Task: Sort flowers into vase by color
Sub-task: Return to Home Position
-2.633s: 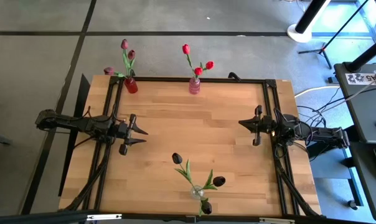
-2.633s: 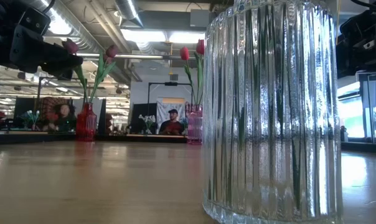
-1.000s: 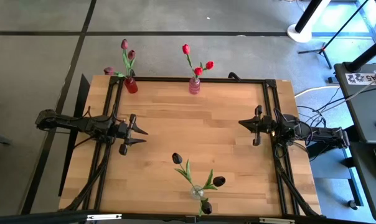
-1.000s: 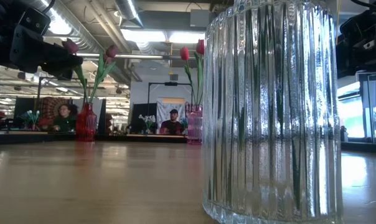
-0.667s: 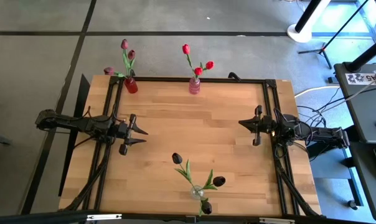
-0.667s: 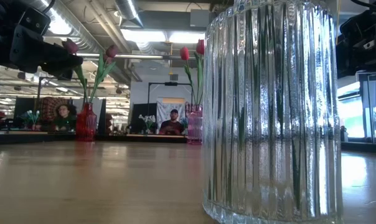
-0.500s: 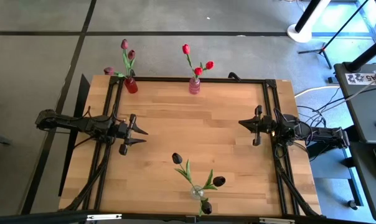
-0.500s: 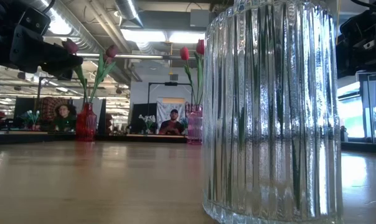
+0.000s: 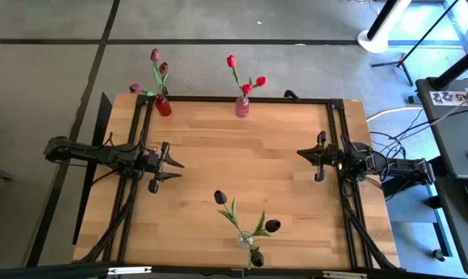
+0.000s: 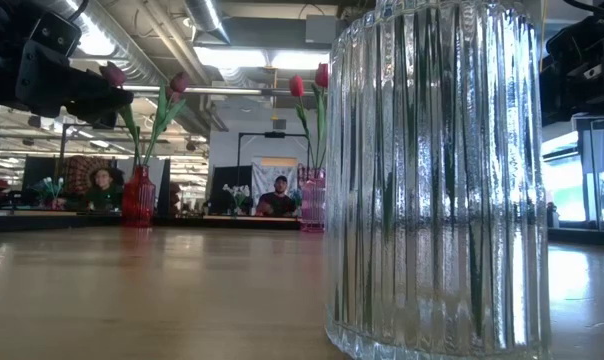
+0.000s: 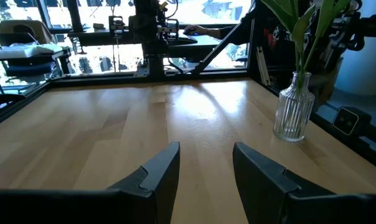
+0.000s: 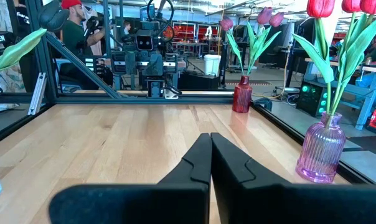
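Three maroon-pink tulips (image 9: 157, 67) stand with their stems in a red vase (image 9: 163, 106) at the far left. Three red tulips (image 9: 246, 76) stand in a pink ribbed vase (image 9: 242, 107) at the far middle. Three near-black tulips (image 9: 249, 225) stand in a clear ribbed vase (image 9: 244, 240) at the near edge. My left gripper (image 9: 176, 165) is open and empty over the table's left side. My right gripper (image 9: 300, 153) is shut and empty over the right side.
A black frame (image 9: 242, 98) rims the wooden table (image 9: 242, 163). The clear vase (image 10: 437, 180) stands close before the low camera. The table's middle is bare wood. People (image 10: 275, 197) sit in the room beyond the far edge.
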